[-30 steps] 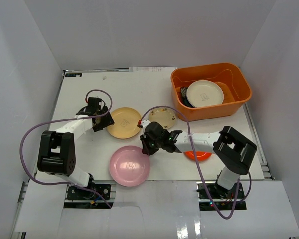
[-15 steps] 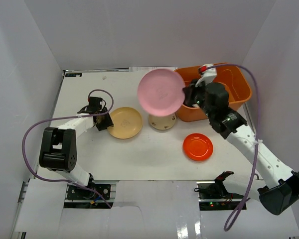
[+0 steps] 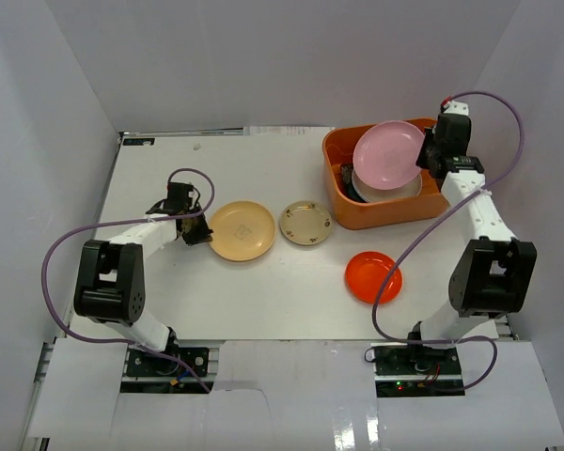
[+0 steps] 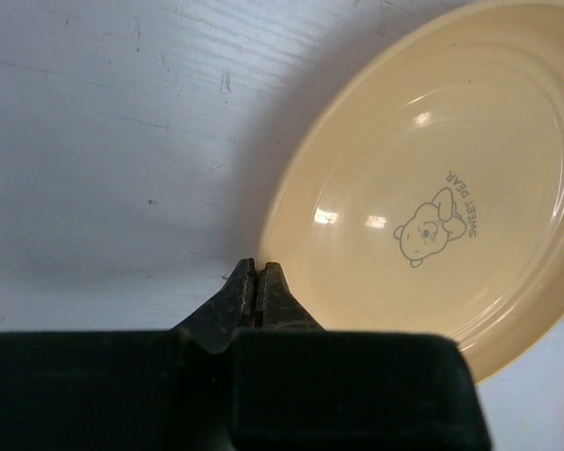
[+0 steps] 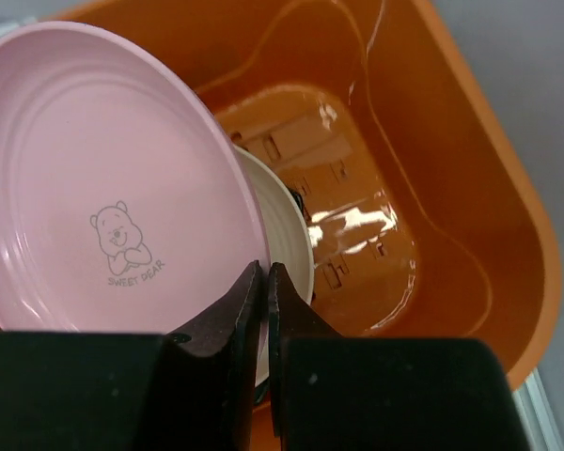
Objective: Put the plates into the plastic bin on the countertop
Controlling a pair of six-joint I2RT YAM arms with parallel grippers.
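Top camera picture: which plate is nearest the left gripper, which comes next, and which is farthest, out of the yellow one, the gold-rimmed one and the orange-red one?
1. yellow plate: right next to the left gripper, whose shut jaws are at its rim.
2. gold-rimmed plate: just past the yellow plate, further right.
3. orange-red plate: farthest, over on the right arm's side, nearer the front edge.

Pink plate (image 3: 387,155) (bear print, "SWEET BEAR") tilted steeply over the orange plastic bin (image 3: 399,214), rim pinched in the right hand (image 5: 260,277). Cream plate (image 3: 392,192) lies in the bin under it, on a dark plate (image 3: 349,184). Flat on the white surface (image 3: 263,301): yellow plate (image 3: 242,230), gold-rimmed tan plate (image 3: 305,223) just beside it, orange-red plate (image 3: 373,276) near the bin's front.
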